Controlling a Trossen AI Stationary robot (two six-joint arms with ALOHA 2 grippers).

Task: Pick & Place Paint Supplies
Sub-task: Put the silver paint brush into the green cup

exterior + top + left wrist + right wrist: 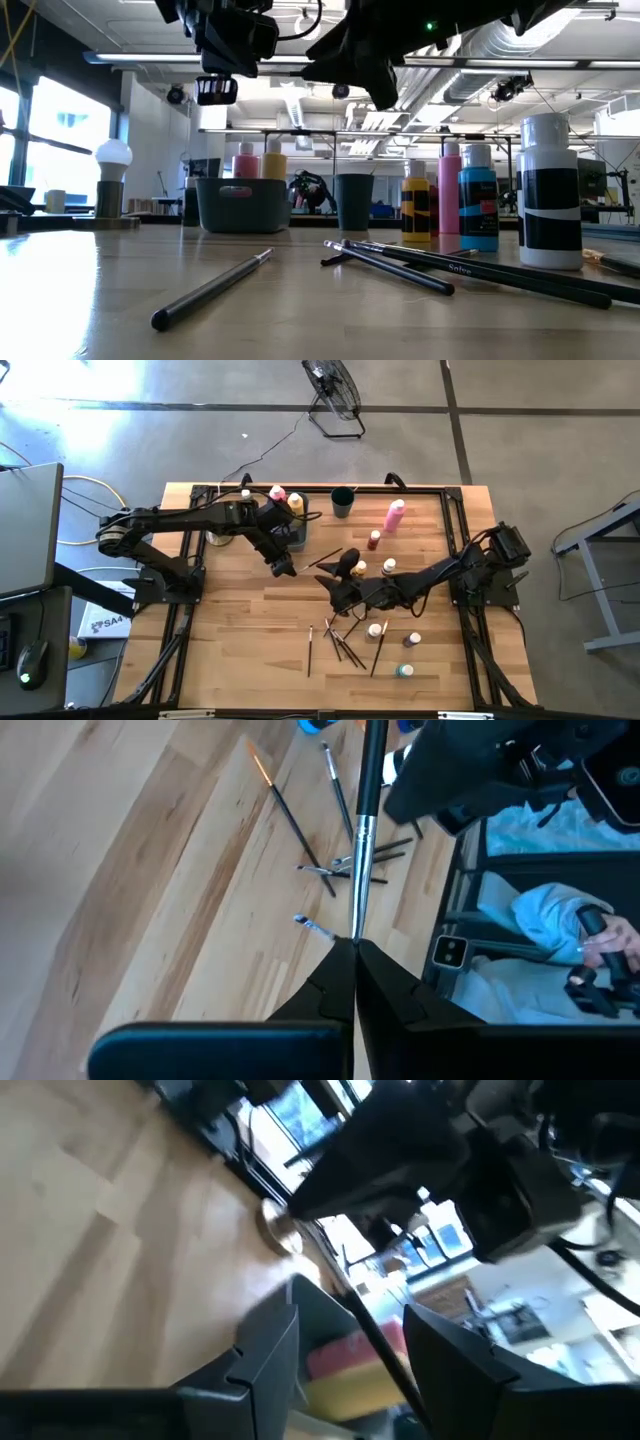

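My left gripper (285,568) hangs above the table's middle, shut on a thin dark-handled paintbrush (363,850). The brush's handle (322,559) runs toward my right gripper (345,563). That gripper is open, and the handle (375,1345) passes between its two fingers; I cannot tell whether they touch it. Several more paintbrushes (340,642) and small white-capped paint bottles (375,630) lie and stand on the near half of the table. A pink bottle (278,493) and a yellow bottle (296,502) stand in a grey bin (243,203). My left gripper pinches the brush at its silver ferrule end (357,920) between its two shut fingertips. The fingers come slanting down from the table's left and lie along the brush, which sticks out ahead of them. The brush is lifted clear of the table.
A dark cup (342,502) and a tall pink bottle (394,515) stand at the far side, with small bottles (374,540) nearer the middle. A white knob on a tan base (112,180) stands far left. A person's sleeve and hand (560,935) show beyond the table.
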